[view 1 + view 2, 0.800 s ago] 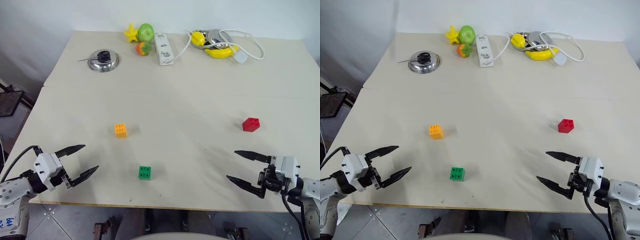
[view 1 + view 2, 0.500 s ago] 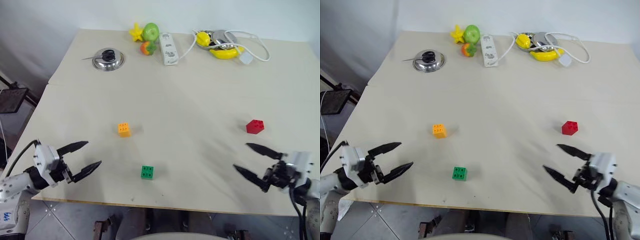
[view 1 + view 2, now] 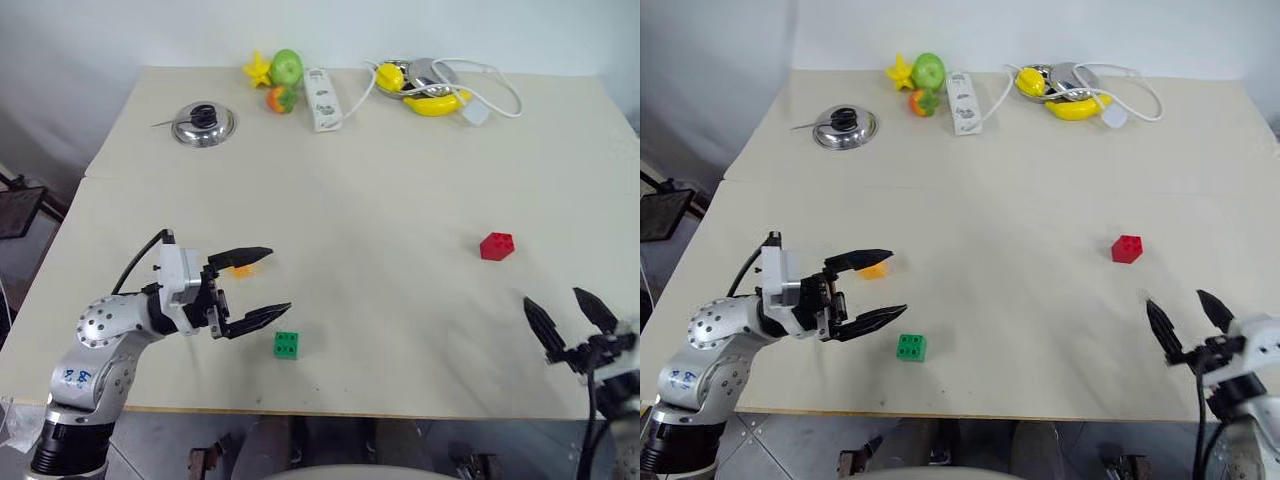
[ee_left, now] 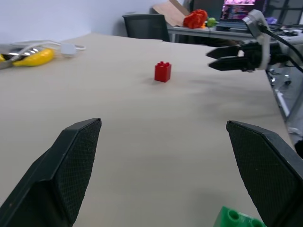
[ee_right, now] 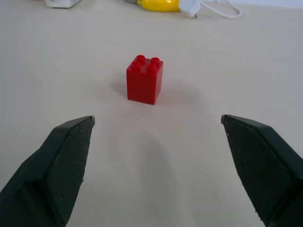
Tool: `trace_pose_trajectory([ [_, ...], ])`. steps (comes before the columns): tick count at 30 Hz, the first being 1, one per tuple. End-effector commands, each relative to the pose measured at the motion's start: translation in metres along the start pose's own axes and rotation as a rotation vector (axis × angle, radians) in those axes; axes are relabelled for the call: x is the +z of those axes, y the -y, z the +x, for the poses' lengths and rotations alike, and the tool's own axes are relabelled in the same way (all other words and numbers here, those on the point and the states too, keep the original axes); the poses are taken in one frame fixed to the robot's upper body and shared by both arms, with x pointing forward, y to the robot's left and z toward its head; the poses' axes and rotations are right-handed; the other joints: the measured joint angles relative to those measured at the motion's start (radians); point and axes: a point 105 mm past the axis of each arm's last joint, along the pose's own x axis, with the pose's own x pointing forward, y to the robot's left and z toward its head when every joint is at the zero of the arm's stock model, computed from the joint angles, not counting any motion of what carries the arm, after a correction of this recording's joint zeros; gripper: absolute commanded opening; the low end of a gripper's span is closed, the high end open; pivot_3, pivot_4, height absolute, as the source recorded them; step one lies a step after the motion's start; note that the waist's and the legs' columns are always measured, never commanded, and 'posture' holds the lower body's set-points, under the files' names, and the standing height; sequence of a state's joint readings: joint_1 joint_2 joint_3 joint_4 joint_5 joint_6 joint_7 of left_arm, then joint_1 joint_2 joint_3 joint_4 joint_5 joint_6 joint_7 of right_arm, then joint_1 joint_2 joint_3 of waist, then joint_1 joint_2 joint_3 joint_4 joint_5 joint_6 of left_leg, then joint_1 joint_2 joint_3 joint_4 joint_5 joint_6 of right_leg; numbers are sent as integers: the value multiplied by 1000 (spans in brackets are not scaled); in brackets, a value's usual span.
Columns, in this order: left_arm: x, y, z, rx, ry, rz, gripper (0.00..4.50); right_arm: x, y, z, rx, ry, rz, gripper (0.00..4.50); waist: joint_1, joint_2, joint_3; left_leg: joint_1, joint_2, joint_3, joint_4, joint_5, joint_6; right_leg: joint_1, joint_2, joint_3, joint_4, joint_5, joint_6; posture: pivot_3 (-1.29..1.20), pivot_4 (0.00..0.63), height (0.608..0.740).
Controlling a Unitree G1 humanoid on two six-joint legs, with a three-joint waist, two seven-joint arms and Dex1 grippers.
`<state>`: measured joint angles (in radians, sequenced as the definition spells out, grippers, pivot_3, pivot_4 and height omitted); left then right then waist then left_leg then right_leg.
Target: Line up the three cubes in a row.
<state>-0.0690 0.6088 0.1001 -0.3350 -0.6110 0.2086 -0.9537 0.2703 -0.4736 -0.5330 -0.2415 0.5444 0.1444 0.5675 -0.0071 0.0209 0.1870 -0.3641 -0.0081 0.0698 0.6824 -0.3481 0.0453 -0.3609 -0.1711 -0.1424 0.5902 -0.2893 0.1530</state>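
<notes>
Your left gripper (image 3: 248, 286) spread, empty, between orange cube (image 3: 241, 268) and green cube (image 3: 287, 345); right gripper (image 3: 567, 320) spread facing red cube (image 3: 496, 246), pre-grasp.

The left gripper's upper black finger (image 3: 241, 256) is covering most of the small orange plastic cube (image 3: 241, 269). The small green studded cube (image 4: 236, 219) is being cut off by the left wrist picture's edge.
</notes>
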Motion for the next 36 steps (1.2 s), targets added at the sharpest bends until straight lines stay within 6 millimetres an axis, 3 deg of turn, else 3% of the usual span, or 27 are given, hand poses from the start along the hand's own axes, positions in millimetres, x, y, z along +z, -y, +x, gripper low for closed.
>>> trace_pose_trajectory([
  [1,-4,0,7,-13,-7,18,4494,23,-4,33,-53,-57,16,4500,2,0,0,0,1,0,0,1,-1,0,1,1,0,0,0,0,150,740],
  [9,-7,2,16,-22,-3,40,4494,21,-1,85,-137,-267,28,4500,25,-1,0,-9,4,3,0,3,-5,-14,4,2,5,-1,-4,0,150,740],
  [13,-4,2,18,-17,3,59,4494,17,7,98,-200,-311,11,4500,31,-1,0,-10,3,5,0,2,-4,-14,4,4,4,-1,-3,0,150,740],
  [16,-2,1,16,-3,7,72,4500,20,3,103,-187,-310,41,3875,30,-1,0,-10,3,5,0,2,-4,-14,4,4,4,-1,-3,0,150,740],
  [23,0,-3,7,24,-8,95,4500,25,-11,99,-130,-346,51,1546,28,-1,0,-10,4,6,0,2,-4,-15,4,5,4,-1,-3,0,150,740],
  [26,1,-6,5,38,-11,102,4500,44,-37,107,96,-296,11,1522,28,-1,0,-10,4,7,0,2,-4,-15,5,5,4,-1,-2,0,150,740],
  [29,0,-8,3,45,-10,95,4500,63,-89,107,593,-214,-178,1522,23,-1,0,-10,4,9,0,2,-3,-16,5,7,3,0,-1,0,150,740],
  [34,-5,-10,1,35,-16,73,4500,39,-111,103,1068,-289,-522,1522,4,-6,1,-8,5,10,0,2,-3,-14,7,7,2,0,-1,0,150,740],
  [36,-6,-10,1,30,-20,69,4500,33,-119,104,1226,-241,-600,1522,3,-7,2,-8,5,10,0,2,-3,-14,6,8,2,0,-1,0,150,740],
])
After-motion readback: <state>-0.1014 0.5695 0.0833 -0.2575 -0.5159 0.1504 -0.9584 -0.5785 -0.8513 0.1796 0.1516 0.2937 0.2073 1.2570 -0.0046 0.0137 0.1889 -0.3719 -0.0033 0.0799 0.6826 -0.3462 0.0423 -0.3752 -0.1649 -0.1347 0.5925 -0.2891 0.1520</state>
